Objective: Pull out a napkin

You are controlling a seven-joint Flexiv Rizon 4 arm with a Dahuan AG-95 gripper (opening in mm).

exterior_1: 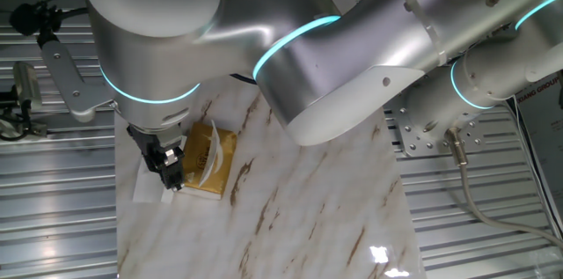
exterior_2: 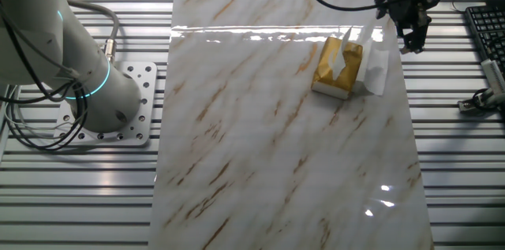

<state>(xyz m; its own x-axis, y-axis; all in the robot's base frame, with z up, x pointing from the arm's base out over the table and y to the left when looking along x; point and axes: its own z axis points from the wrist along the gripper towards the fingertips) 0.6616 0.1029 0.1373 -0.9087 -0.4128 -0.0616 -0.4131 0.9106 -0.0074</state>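
Though near the napkin [exterior_2: 377,72], hand [exterior_2: 413,42] apparently empty, opening unclear.

One fixed view peers close behind the arm [exterior_1: 352,59]; the other looks down from opposite, farther; both share the marble tabletop [exterior_2: 276,139].

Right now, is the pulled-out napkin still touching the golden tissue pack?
Touching. In the other fixed view the white napkin lies flat on the marble, its edge pressed against the golden tissue pack with no gap visible.
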